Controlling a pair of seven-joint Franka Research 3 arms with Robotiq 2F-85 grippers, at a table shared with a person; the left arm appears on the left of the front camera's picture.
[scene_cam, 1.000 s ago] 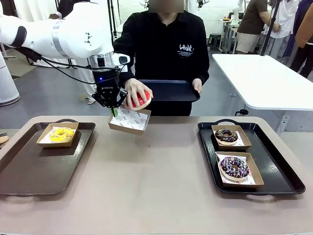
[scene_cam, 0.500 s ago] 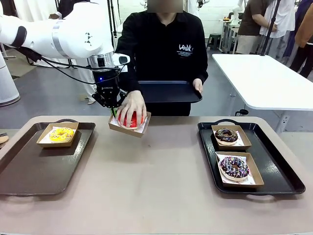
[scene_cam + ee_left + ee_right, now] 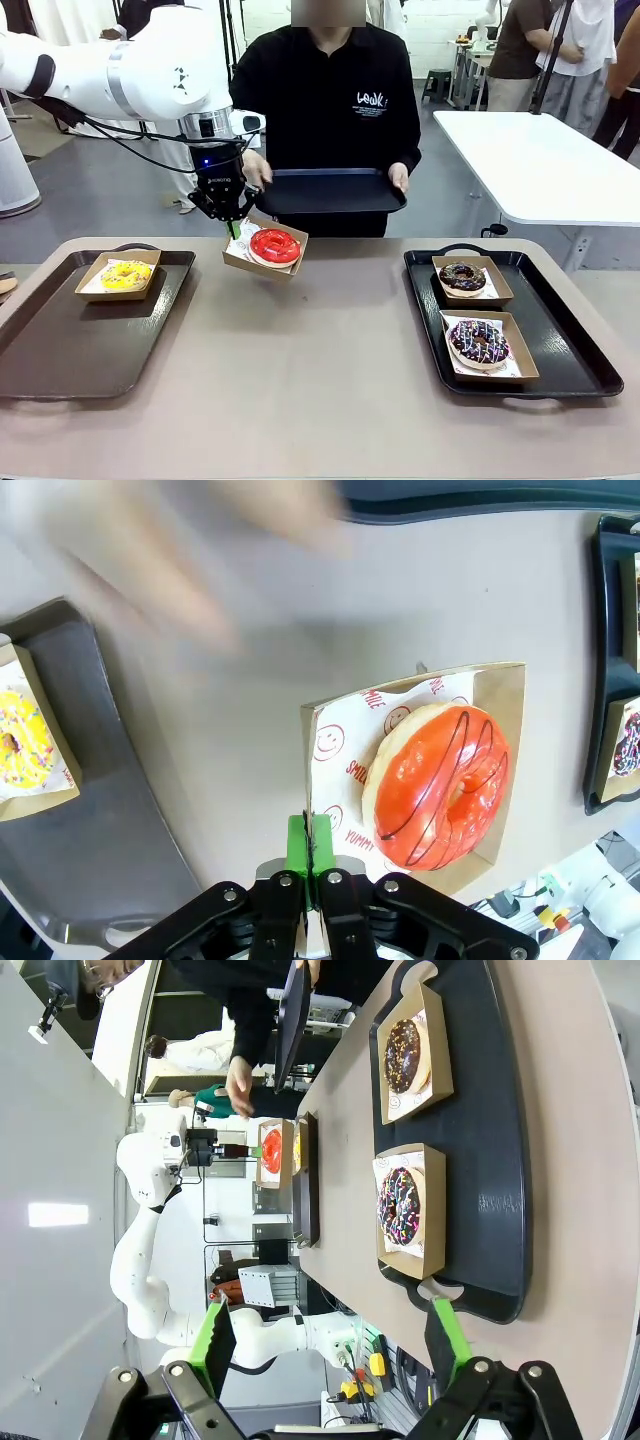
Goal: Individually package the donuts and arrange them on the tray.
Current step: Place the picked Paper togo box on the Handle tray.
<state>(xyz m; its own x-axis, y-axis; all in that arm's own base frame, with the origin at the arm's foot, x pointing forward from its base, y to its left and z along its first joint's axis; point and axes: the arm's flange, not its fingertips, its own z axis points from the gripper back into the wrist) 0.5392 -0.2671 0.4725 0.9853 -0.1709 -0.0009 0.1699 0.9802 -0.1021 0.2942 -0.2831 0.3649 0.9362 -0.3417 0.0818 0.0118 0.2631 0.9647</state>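
Looking across your counter, you see the left tray holding one boxed yellow donut and the right tray two boxed dark ones. Your left end effector is clamped on the paper box carrying the red donut, above the counter; tray it next. Your right end effector gapes empty.

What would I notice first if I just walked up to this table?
Probably the shiny red donut in a cardboard box held up over the table's far side, the robot's left hand pinching the box's edge. Next, the person behind it holding a dark tray.
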